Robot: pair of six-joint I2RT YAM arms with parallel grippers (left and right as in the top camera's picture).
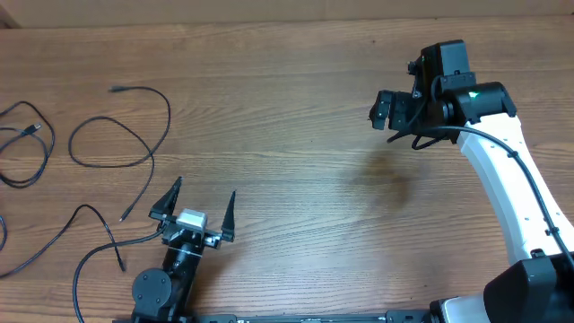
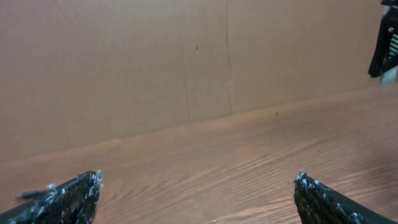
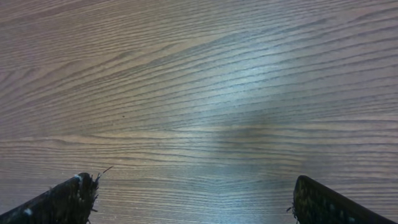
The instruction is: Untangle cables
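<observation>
Several thin black cables lie on the left of the wooden table in the overhead view. One cable (image 1: 134,135) loops from a plug at the back down to a tip near my left gripper. Another cable (image 1: 25,148) curls at the far left edge. A third cable (image 1: 81,229) runs along the front left. My left gripper (image 1: 204,199) is open and empty at the front, just right of the cables; its fingertips frame bare wood in the left wrist view (image 2: 198,180). My right gripper (image 1: 384,109) is open and empty, raised at the back right, over bare wood (image 3: 194,183).
A brown cardboard wall (image 2: 124,62) stands along the table's far edge. The right arm's white link (image 1: 502,179) crosses the right side of the table. The right arm's black head shows at the left wrist view's top right corner (image 2: 387,43).
</observation>
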